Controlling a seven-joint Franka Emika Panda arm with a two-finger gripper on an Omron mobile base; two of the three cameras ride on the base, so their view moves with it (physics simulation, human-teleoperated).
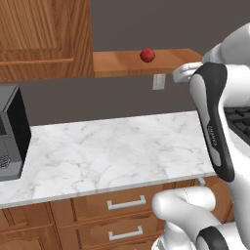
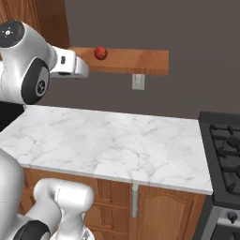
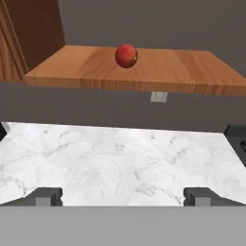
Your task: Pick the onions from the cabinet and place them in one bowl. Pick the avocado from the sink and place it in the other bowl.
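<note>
One glossy red onion (image 1: 147, 55) (image 2: 100, 53) (image 3: 126, 55) rests on the open wooden shelf (image 1: 117, 63) (image 2: 136, 62) (image 3: 144, 72) beside the cabinet's panelled door (image 1: 44, 34). In the hand view my gripper (image 3: 124, 197) is open, its two dark fingertips (image 3: 48, 196) far apart with nothing between them. It hangs in the air well short of the shelf and looks towards the onion across the counter. The other onion, both bowls, the avocado and the sink are out of view.
A white marble counter (image 1: 107, 151) (image 2: 112, 140) runs below the shelf. A dark microwave (image 1: 10, 132) stands at its left end and a black stove (image 2: 225, 150) at its right. A wall outlet (image 1: 158, 81) sits under the shelf. Drawer fronts (image 1: 127, 202) lie below the counter.
</note>
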